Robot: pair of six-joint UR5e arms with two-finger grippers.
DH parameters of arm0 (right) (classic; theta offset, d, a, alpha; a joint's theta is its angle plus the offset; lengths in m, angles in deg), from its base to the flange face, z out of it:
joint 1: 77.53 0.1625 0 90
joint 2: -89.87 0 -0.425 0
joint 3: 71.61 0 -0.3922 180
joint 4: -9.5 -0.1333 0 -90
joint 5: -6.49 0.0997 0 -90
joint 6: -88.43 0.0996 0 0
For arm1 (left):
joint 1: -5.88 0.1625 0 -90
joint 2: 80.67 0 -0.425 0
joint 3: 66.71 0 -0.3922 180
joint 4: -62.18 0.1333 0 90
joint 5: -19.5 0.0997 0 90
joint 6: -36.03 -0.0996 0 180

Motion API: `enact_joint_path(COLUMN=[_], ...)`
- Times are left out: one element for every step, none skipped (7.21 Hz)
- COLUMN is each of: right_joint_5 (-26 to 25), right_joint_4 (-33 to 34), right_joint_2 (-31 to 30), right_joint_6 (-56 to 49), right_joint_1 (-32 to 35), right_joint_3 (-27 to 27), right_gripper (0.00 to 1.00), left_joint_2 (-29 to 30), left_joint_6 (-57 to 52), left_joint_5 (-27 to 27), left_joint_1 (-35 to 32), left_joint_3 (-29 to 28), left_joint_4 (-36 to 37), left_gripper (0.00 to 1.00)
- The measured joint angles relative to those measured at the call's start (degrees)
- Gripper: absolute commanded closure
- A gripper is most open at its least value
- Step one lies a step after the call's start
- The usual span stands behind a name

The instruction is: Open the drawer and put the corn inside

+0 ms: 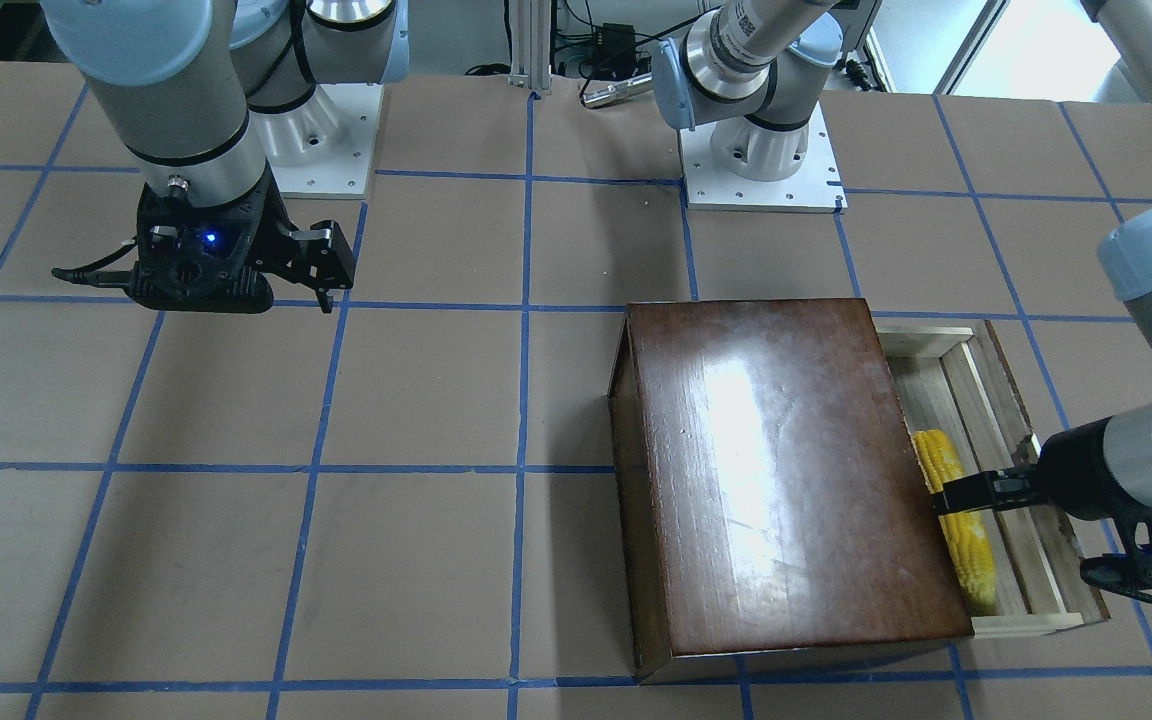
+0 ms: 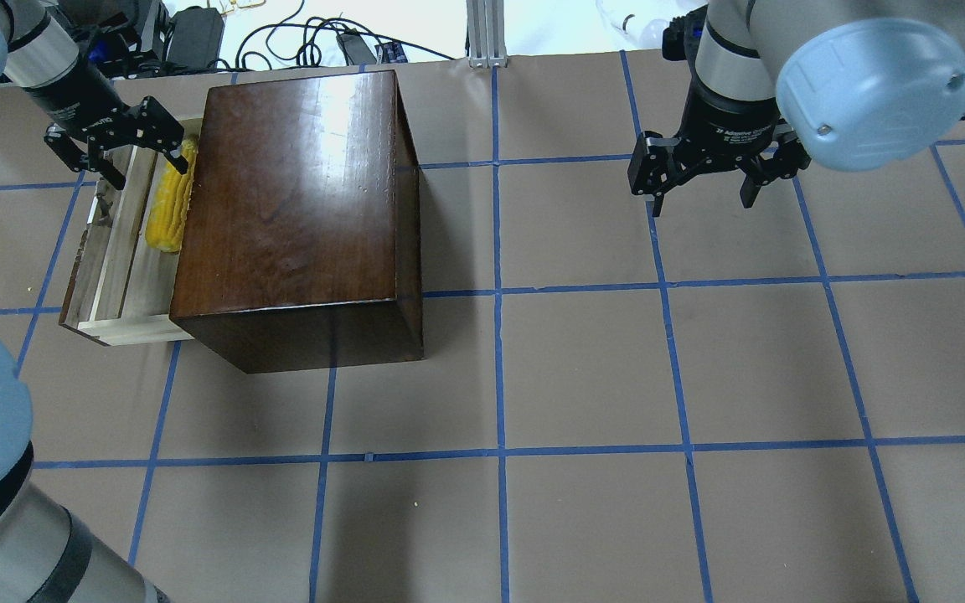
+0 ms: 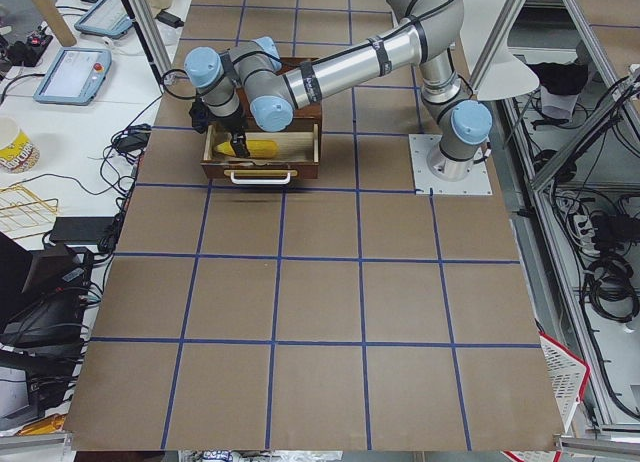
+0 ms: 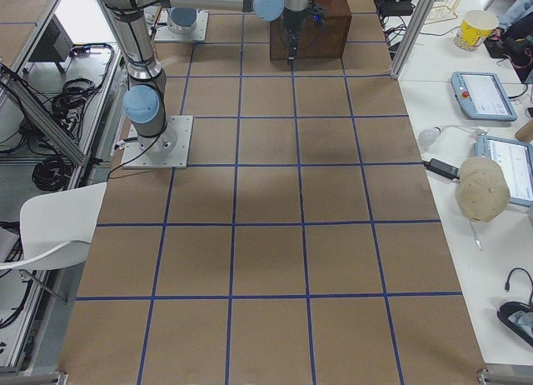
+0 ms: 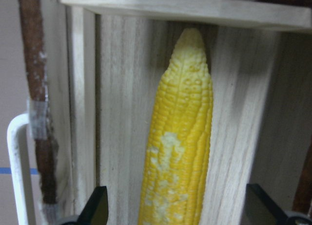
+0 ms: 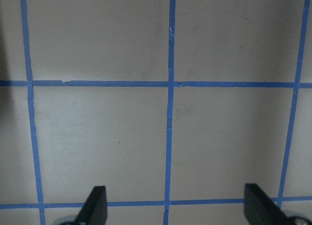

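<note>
The drawer of pale wood stands pulled out of the glossy dark-brown box, with its cream handle facing outward. The yellow corn lies lengthwise on the drawer floor beside the box; it also shows in the front-facing view and in the left wrist view. My left gripper hangs over the corn's thick end, open, one finger on each side and not closed on it. My right gripper is open and empty above bare table, far from the box.
The tabletop is brown paper with a blue tape grid. Cables and power bricks lie past the far edge. The two arm bases stand on white plates. A side table with tablets and a cup stands off the table's left end.
</note>
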Motion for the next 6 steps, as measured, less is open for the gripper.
enact_joint_path(right_joint_5=[0.0, 0.0, 0.0, 0.0, 0.0, 0.1], right_joint_4=[0.0, 0.0, 0.0, 0.0, 0.0, 0.0], right_joint_2=[0.0, 0.0, 0.0, 0.0, 0.0, 0.0], right_joint_6=[0.0, 0.0, 0.0, 0.0, 0.0, 0.0], right_joint_1=[0.0, 0.0, 0.0, 0.0, 0.0, 0.0], right_joint_3=[0.0, 0.0, 0.0, 0.0, 0.0, 0.0], right_gripper=[0.0, 0.0, 0.0, 0.0, 0.0, 0.0], left_joint_2=[-1.0, -2.0, -3.2, -4.6, -5.9, -7.0], left_joint_6=[0.0, 0.1, 0.3, 0.6, 0.8, 1.1], left_joint_5=[1.1, 2.3, 3.4, 3.8, 3.8, 3.8], left_joint_1=[-0.1, -0.4, -1.6, -4.0, -7.0, -10.2], left_joint_3=[-0.3, -1.0, -2.4, -4.0, -5.0, -5.1], left_joint_4=[-0.1, -0.3, -1.3, -2.4, -3.0, -3.2], left_gripper=[0.0, 0.0, 0.0, 0.0, 0.0, 0.0])
